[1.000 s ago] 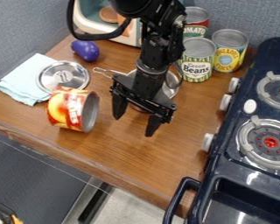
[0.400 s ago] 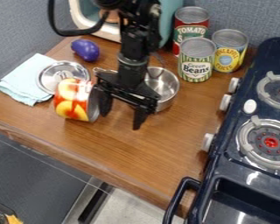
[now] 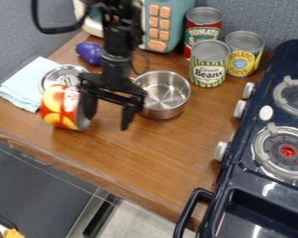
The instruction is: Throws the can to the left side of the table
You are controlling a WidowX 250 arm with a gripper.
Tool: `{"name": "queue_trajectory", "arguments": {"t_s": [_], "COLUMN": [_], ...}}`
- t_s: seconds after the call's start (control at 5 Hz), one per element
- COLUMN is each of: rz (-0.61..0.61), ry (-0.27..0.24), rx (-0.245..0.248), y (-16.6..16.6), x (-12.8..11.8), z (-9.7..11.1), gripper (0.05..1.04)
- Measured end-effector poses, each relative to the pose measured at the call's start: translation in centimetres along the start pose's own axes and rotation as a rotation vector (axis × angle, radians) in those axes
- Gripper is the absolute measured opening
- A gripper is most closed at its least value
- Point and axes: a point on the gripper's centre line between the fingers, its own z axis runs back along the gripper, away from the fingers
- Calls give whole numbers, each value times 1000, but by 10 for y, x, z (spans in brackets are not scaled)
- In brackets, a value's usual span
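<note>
Gripper [image 3: 107, 116] above the table [image 3: 148, 151], fingers spread, nothing between them. The red-and-yellow can [image 3: 59, 109] lies on its side at the table's left, one finger overlapping its rim in my remote view (whether they touch, I cannot tell). Principal hazard, in my judgement: rolling. If I push too hard or off-centre, the can may spin off the front edge; driven farther back, it could jam against the lid [image 3: 65, 73] or cloth [image 3: 21, 84].

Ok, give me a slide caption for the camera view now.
Tool open beside a tipped can, with a steel pot behind on the wooden table.
</note>
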Motion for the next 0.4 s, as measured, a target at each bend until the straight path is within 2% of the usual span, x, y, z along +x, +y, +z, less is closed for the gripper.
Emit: {"name": "queue_trajectory", "arguments": {"t_s": [0.4], "rz": [68], "ry": [48], "rx": [14], "y": [26], "x": [1], "z": [10], "gripper": [1001]}}
